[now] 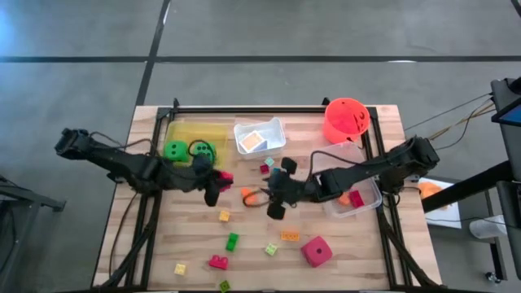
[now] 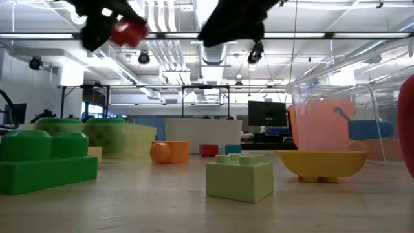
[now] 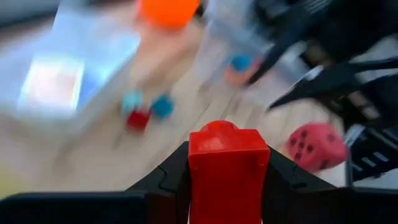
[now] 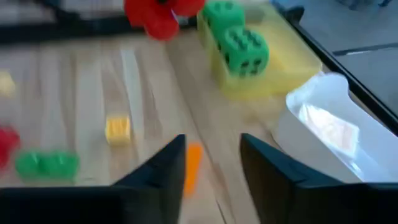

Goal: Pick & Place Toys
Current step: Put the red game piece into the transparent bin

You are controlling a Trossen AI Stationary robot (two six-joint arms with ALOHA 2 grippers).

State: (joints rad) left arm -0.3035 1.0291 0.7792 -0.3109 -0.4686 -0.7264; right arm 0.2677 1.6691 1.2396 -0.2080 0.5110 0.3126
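My left end effector (image 3: 227, 186) is clamped on a red brick (image 3: 228, 168), lifted clear of the bench middle, I judge for carrying to a tray. My right end effector (image 4: 211, 165) hangs beside it with fingers apart and empty, probably to take over the red brick. I count two green dice (image 1: 189, 150) in the yellow tray (image 1: 213, 129) by the far edge, one pink-red die (image 1: 317, 251) near the front edge.
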